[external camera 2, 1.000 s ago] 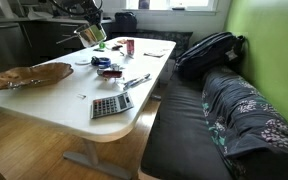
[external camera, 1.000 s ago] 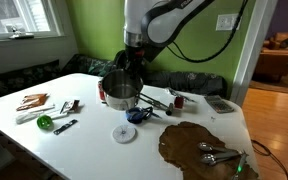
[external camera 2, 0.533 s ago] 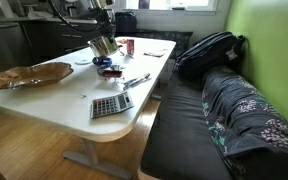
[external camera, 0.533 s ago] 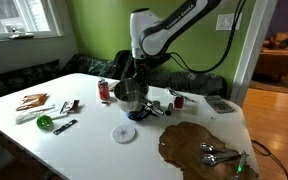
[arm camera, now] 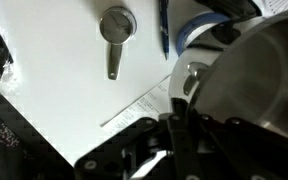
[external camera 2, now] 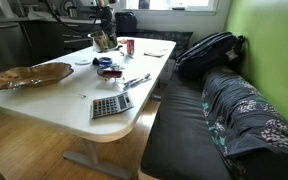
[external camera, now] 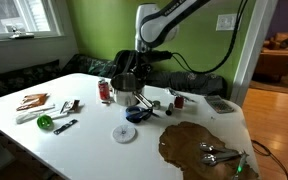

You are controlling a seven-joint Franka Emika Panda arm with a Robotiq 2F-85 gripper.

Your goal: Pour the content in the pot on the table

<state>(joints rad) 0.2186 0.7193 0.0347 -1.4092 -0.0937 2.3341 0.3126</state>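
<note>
My gripper (external camera: 136, 70) is shut on the thin rim of the shiny steel pot (external camera: 123, 84) and holds it above the white table (external camera: 84, 140), next to a red can. In the wrist view the jaws (arm camera: 181, 108) pinch the rim, and the pot's body (arm camera: 256, 80) fills the right side. The pot also shows in an exterior view (external camera 2: 104, 41), with the gripper (external camera 2: 103, 26) above it. A dark-blue roundish piece (external camera: 137, 115) lies on the table just in front of the pot; it also shows in an exterior view (external camera 2: 109, 68). The inside of the pot is in view.
A red can (external camera: 105, 90) stands beside the pot. A white round disc (external camera: 123, 133), tools and a green object (external camera: 45, 122) lie on the table. A brown wooden slab (external camera: 196, 146) holds metal pieces. A calculator (external camera 2: 111, 103) lies near the table edge. A small metal scoop (arm camera: 115, 30) and a paper (arm camera: 134, 105) lie below the wrist.
The pot was tipped with its mouth forward a second ago. It has swung back toward level and moved a little down and closer to the red can.
</note>
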